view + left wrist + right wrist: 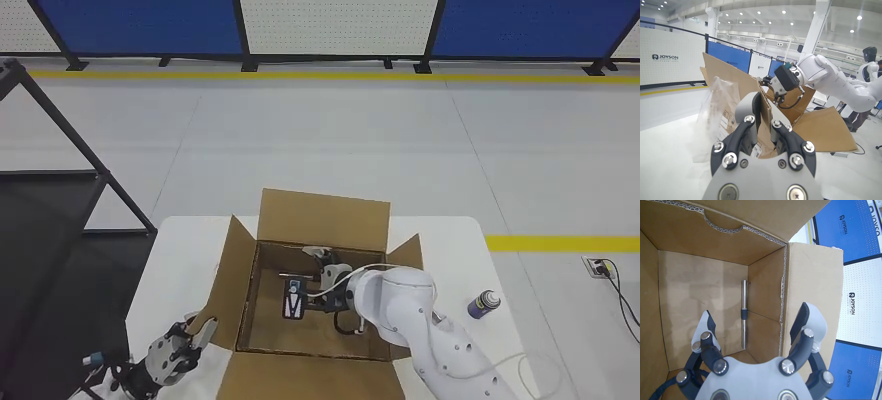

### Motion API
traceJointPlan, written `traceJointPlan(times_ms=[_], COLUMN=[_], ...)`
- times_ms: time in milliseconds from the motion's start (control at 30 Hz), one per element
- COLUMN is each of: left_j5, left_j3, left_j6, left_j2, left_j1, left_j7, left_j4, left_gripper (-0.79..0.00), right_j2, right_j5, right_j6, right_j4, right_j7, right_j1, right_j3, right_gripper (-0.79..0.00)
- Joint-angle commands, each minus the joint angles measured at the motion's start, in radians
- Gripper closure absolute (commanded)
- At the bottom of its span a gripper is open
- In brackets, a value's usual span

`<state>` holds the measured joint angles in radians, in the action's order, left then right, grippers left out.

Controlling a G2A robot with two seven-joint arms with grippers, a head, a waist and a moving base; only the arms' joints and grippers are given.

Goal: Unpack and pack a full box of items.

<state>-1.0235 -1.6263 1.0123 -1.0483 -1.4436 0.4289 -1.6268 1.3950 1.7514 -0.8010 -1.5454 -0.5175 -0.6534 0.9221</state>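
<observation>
1. L gripper (763, 110) at near-left corner of table (190, 250). Fingers sit either side of the box's left flap (734, 81) w/ cardboard edge pinched between pads, only a narrow gap. It has hold of nothing else.
2. Clear bag (711, 117), crumpled, lies on table just beside box's outer left side, next to the same flap.
3. Box (322, 212) stands mid-table w/ all four flaps open. Near flap is folded out toward robot, far flap stands up, side flaps are splayed out.
4. R arm comes in from near-right over box rim. R gripper (756, 311) hangs inside the box opening, fingers spread wide apart w/ nothing between them.
5. Metal rod (743, 306) w/ black band round its middle lies flat on box floor, along the foot of one side wall. It is below R gripper, not touching it. Can't tell which wall.
6. Rest of box floor seen from R wrist is bare cardboard.
7. Small dark can (486, 303) stands upright on table right of box, apart from it.
8. Farther off: pale floor w/ yellow line (300, 75), then blue and white partitions (340, 25).
</observation>
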Motion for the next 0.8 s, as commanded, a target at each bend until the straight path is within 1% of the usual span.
traceJointPlan(times_ms=[0, 300, 400, 600, 767], left_j5=[-0.03, -0.071, -0.085, -0.148, -0.158], left_j3=[0.008, 0.009, 0.007, 0.019, 0.033], left_j6=[0.0, 0.0, -0.002, -0.039, -0.062], left_j2=[0.005, 0.021, 0.02, 0.013, 0.008], left_j1=[0.002, 0.012, 0.016, 0.024, 0.032], left_j7=[0.037, 0.142, 0.187, 0.276, 0.294], left_j4=[0.011, 0.056, 0.068, 0.083, 0.103], left_gripper=[0.0, 0.0, 0.0, 0.0, 0.0], right_j2=[0.0, 0.002, 0.003, 0.007, 0.009], right_j5=[-0.002, -0.009, -0.01, -0.022, -0.025], right_j6=[0.0, -0.002, -0.006, 0.002, 0.023], right_j4=[0.003, 0.027, 0.036, 0.058, 0.051], right_j7=[0.002, 0.012, 0.013, 0.004, -0.013], right_j1=[0.001, 0.016, 0.022, 0.036, 0.034], right_j3=[0.001, -0.003, -0.005, -0.009, -0.009], right_gripper=[-0.785, -0.785, -0.785, -0.785, -0.785])
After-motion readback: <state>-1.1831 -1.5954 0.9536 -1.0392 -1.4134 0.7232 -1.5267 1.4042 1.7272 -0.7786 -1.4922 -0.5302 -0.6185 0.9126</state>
